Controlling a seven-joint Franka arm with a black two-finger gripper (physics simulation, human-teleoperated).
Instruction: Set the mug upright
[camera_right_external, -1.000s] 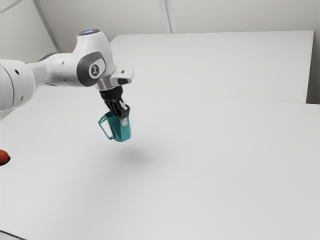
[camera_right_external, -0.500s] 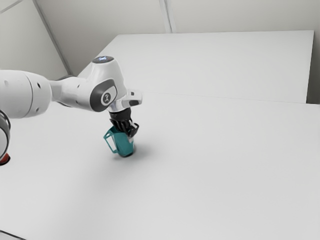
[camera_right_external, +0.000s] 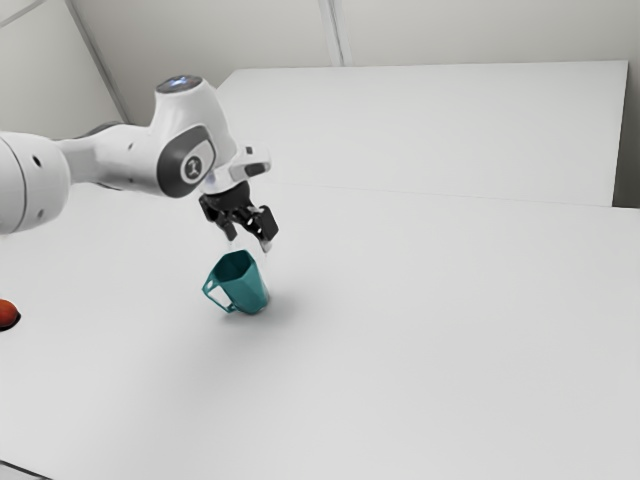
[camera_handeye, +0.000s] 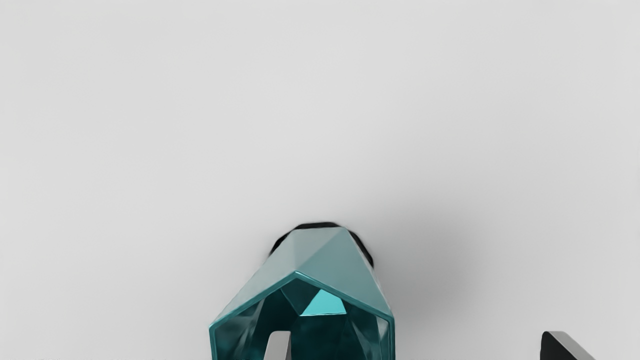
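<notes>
We hold our claw (camera_right_external: 249, 241) open, its fingers spread wide, just above the teal mug (camera_right_external: 246, 290), which sits on the desk (camera_right_external: 420, 340) with its mouth facing up.

No text, brands or numbers were legible. Arm (camera_right_external: 100, 158) bore a joint mark (camera_right_external: 194, 167), too small to read.

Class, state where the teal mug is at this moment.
In the exterior view, the mug is on the table, left of that view's centre, just below the open gripper; the round red object lies farther toward the exterior view's left.
</notes>
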